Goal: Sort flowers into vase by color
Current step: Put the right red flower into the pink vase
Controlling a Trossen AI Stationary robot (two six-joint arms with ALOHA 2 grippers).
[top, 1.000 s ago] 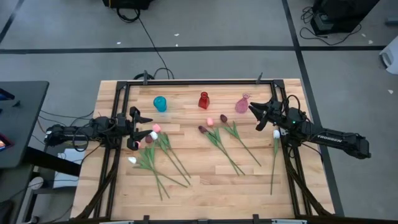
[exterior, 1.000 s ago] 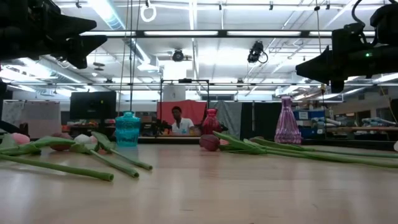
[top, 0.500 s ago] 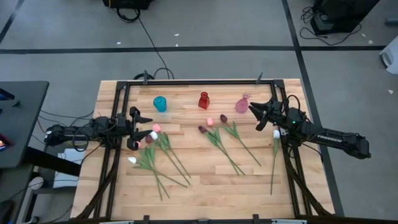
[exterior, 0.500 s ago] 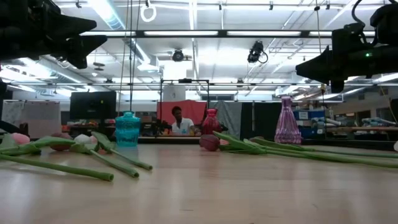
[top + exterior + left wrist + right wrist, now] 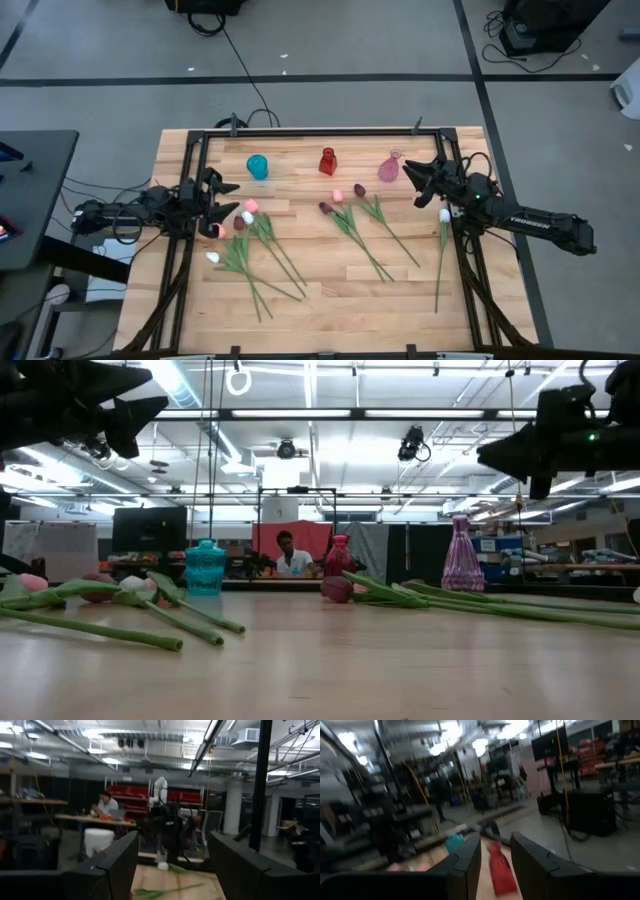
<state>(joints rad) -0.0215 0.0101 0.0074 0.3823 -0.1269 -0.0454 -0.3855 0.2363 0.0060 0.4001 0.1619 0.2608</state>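
Both arms shifted slightly. Left gripper (image 5: 222, 205) at left-centre, fingers wide apart, empty; right gripper (image 5: 418, 184) at upper right, narrowly parted, empty. Flowers (image 5: 262, 250) unsorted; first pick pending.

A wooden desk (image 5: 400, 300) filled the lower centre of the high view. On grey floor, a black cable (image 5: 240, 75) ran toward upper left. A seated person (image 5: 290, 556) appeared mid-frame in the low view.

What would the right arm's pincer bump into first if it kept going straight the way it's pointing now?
Probably the red vase: it sits straight ahead between the right pincer's fingers. From above, though, the pink vase stands nearer and just off that line, and the pincer hangs above the table, so it might pass over both.
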